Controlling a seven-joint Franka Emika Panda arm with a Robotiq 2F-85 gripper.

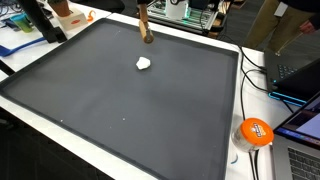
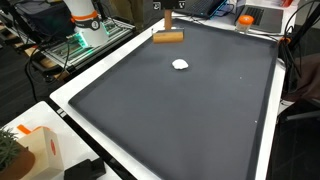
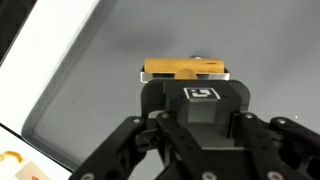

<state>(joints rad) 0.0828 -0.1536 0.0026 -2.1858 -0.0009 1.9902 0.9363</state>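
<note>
- The gripper (image 2: 167, 30) is seen clenched on the handle of a wooden roller.
- In the wrist view the wooden roller (image 3: 183, 68) is shown at the tips of the gripper (image 3: 184, 80), with its long side lying across the grip and dark surface beneath it.
- The roller is found over the far end of a large dark mat (image 2: 180, 120), close to the mat's edge. It is held well above the mat.
- Nothing like a bin or bowl is made out in these views; only one thing is seen on the mat: a small white crumpled lump (image 2: 181, 65).
- The lump is seen lying near the roller but apart from it, towards the middle of the mat.
- The mat is framed by a white table (image 1: 241, 95).
- An orange round object (image 1: 255, 131) is seen off the mat, at the table's edge — well apart from the gripper.
</note>
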